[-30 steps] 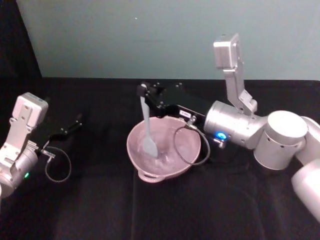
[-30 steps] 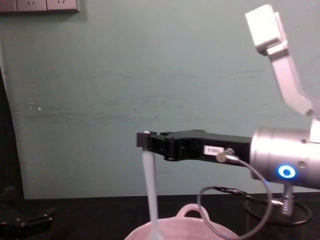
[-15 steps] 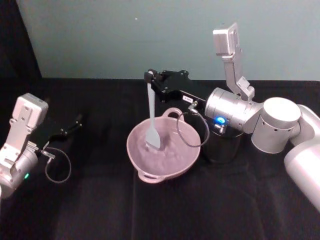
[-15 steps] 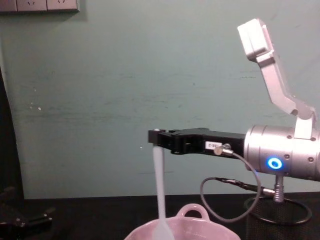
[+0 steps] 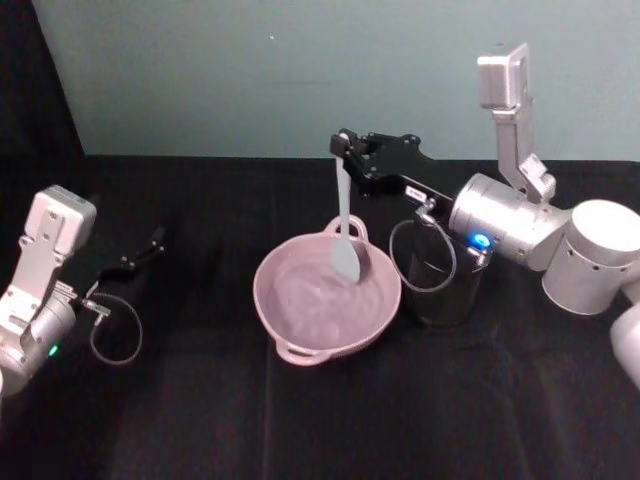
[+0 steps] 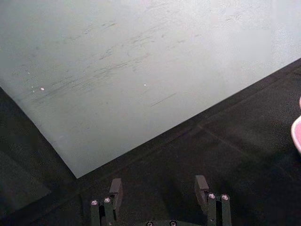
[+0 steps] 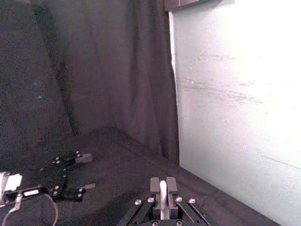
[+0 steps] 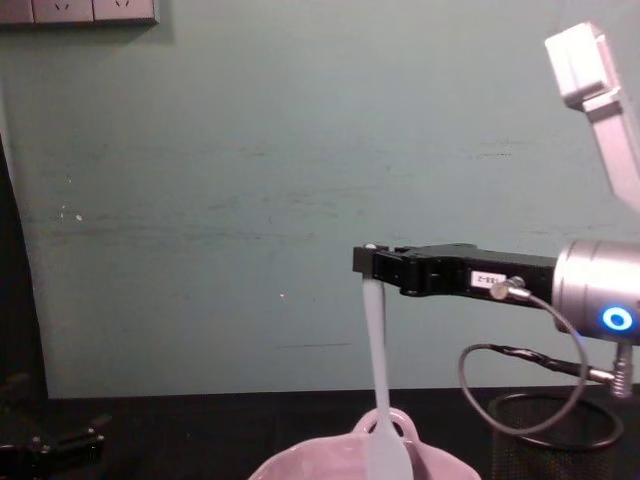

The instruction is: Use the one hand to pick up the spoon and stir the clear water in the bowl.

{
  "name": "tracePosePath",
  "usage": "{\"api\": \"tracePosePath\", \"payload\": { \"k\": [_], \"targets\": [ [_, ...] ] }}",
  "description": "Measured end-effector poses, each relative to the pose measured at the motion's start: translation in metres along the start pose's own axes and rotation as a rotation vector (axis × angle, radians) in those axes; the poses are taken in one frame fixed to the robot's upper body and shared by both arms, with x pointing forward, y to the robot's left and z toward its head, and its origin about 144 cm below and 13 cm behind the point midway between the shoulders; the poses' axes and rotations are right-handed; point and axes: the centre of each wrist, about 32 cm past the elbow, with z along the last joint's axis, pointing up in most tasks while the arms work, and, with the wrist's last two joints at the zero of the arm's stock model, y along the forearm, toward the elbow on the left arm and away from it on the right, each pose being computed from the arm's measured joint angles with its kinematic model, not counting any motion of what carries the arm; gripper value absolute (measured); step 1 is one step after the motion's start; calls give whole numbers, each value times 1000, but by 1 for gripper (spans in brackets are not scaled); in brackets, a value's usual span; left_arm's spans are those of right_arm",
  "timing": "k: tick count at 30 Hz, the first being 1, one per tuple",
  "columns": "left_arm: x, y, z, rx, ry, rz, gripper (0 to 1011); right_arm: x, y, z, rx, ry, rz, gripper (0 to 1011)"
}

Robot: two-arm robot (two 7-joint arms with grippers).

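The right claw [image 5: 345, 152] grips the spoon [image 5: 346, 235] by its top, blade hanging below in the bowl [image 5: 272, 300], so circle slowly, off the rim; the left claw [image 5: 152, 243] sits open, well aside.

Lab: black-draped table [image 5: 200, 400], teal wall [image 5: 250, 70]

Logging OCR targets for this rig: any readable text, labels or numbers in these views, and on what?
On the right gripper, which holds the spoon: a white label, dark print too small to read.
Nothing else legible; the parked left gripper carries no text.
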Motion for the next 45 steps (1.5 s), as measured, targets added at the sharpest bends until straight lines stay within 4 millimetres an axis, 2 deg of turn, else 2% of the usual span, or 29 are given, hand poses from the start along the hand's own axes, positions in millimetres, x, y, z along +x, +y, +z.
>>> {"api": "tracePosePath", "payload": {
  "k": [9,15,22,30,38,45],
  "targets": [
    [0,0,0,0,0,0,1011,-14,-19,3,-24,-1,9,94],
    [0,0,0,0,0,0,1011,-23,-21,2,-35,2,31,94],
    [0,0,0,0,0,0,1011,-35,-13,1,-38,4,81,94],
    [0,0,0,0,0,0,1011,-38,9,2,-27,0,128,94],
    [0,0,0,0,0,0,1011,-26,28,3,-12,-4,125,94],
    [0,0,0,0,0,0,1011,-12,33,0,-4,1,89,94]
  ]
}}
